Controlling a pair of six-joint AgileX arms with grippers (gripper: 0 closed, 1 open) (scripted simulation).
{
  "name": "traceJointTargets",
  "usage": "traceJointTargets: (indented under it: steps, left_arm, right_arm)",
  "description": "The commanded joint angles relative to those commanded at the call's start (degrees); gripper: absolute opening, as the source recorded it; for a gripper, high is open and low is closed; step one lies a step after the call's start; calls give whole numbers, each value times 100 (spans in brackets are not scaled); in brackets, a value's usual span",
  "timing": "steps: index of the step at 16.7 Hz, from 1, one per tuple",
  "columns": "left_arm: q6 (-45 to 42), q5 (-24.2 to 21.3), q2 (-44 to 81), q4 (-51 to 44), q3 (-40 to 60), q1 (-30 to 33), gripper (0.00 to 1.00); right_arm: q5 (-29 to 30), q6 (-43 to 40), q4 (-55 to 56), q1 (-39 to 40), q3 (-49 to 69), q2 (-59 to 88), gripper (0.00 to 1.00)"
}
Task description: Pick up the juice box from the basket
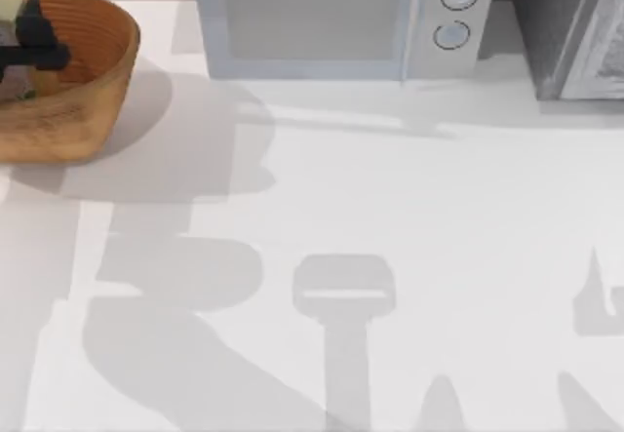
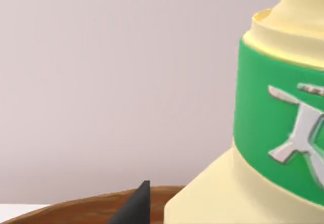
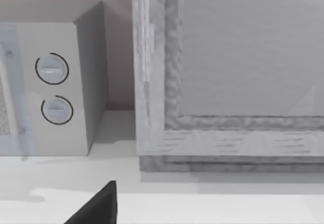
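While the left tool (image 1: 34, 44) sits over the basket (image 1: 93, 91) at ten o'clock on the bench (image 1: 390, 208), its grip on the juice box (image 1: 10, 8) cannot be told. Up close, the juice box (image 2: 263, 148) stands upright, neck up. Next likely comes a straight lift.

We see a bright, evenly lit worktop (image 1: 409, 208), almost white, with soft grey shadows of our arms stretching across its lower half. The basket (image 1: 93, 91) casts a broad, soft-edged shadow to its right, and the microwave (image 1: 331, 18) drops a narrow one in front of it. There is no glare and no hard highlights. In the left wrist view the juice box (image 2: 273, 133) sits very close, its printed label slightly smeared, under flat light.
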State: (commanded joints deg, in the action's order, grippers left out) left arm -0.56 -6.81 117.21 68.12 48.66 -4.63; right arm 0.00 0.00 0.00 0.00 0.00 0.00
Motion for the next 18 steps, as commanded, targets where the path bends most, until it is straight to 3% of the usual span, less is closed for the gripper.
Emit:
traceJointTargets:
  steps: [8,18]
  left_arm:
    - [0,0,0,0,0,0,2]
    - [-21,0,-150,-22,-2,-33,0]
  right_arm:
    - [0,0,0,0,0,0,100]
    - [0,0,0,0,0,0,100]
